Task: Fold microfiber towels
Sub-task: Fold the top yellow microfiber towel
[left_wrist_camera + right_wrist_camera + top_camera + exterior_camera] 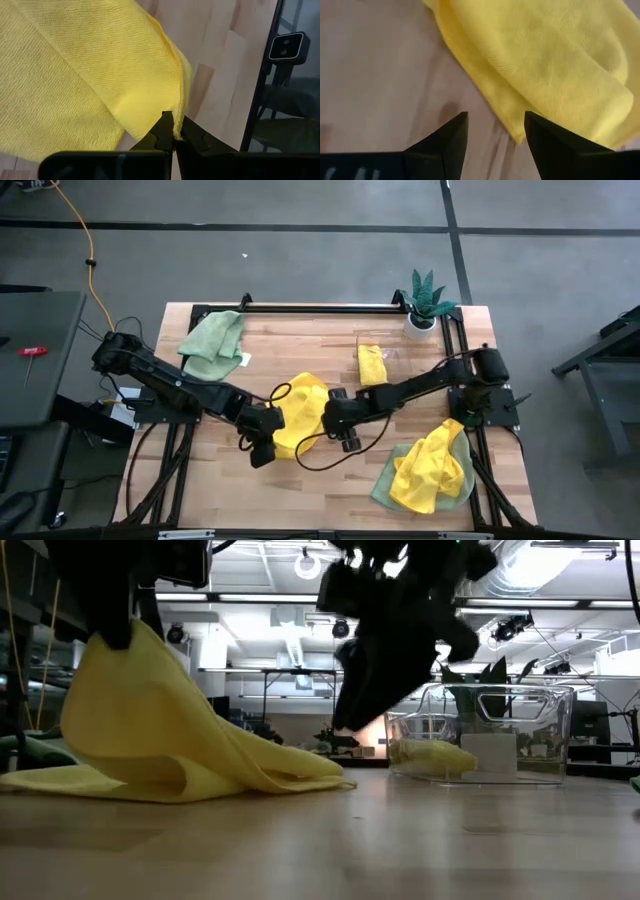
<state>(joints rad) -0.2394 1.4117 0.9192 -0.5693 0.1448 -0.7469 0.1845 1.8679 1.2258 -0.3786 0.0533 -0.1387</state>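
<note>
So my left gripper (174,141) is pinched tight on the edge of the yellow towel (300,412) mid-table, lifting that side off the wood, while my right gripper (496,131) hangs spread apart, empty, just beside its other edge.

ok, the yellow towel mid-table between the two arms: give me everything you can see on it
The yellow towel is a bright yellow, finely knit microfiber cloth with a stitched hem. It sits mid-table, partly draped: one side lies in loose folds on the wooden table, the other is lifted into a peak. The left gripper is shut on its hem. The right gripper is open, at its edge, not gripping.
</note>
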